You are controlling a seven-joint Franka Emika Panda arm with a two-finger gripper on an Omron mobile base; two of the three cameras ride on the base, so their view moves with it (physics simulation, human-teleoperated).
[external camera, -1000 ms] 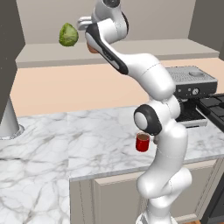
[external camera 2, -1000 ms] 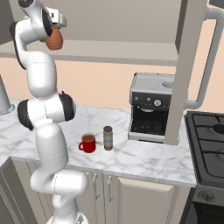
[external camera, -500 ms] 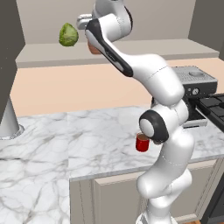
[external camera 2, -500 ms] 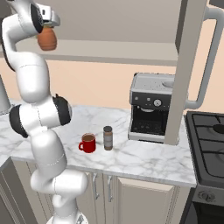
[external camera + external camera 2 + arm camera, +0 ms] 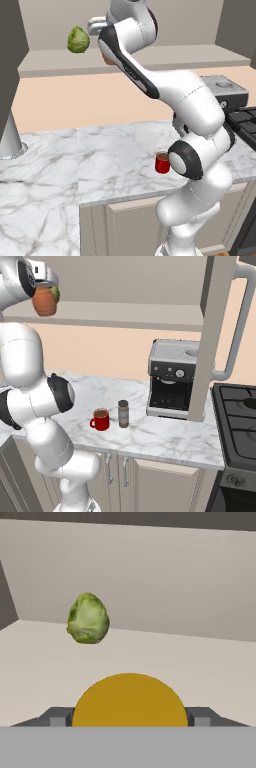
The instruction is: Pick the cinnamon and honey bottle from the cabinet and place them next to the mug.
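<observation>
My gripper [image 5: 47,292] is shut on the honey bottle [image 5: 45,302], a terracotta-orange jar held in the air at the front of the cabinet [image 5: 140,315] shelf. The hand view looks down on its yellow-orange lid [image 5: 129,699], which sits between my fingers, with the cabinet [image 5: 210,672] floor beyond. In the left base view my arm covers most of the honey bottle [image 5: 106,61]. Down on the marble counter, the cinnamon [image 5: 123,413] stands upright just right of the red mug [image 5: 101,419] [image 5: 161,162].
A green cabbage [image 5: 78,40] [image 5: 88,619] lies on the shelf to the jar's left. A coffee machine [image 5: 172,378] stands on the counter to the right of the cinnamon, with a tall beige column [image 5: 215,331] and a stove [image 5: 240,421] beyond it.
My arm has swung and the held honey bottle has drifted a little left in the right base view. Mug, cinnamon and cabbage have stayed put.
</observation>
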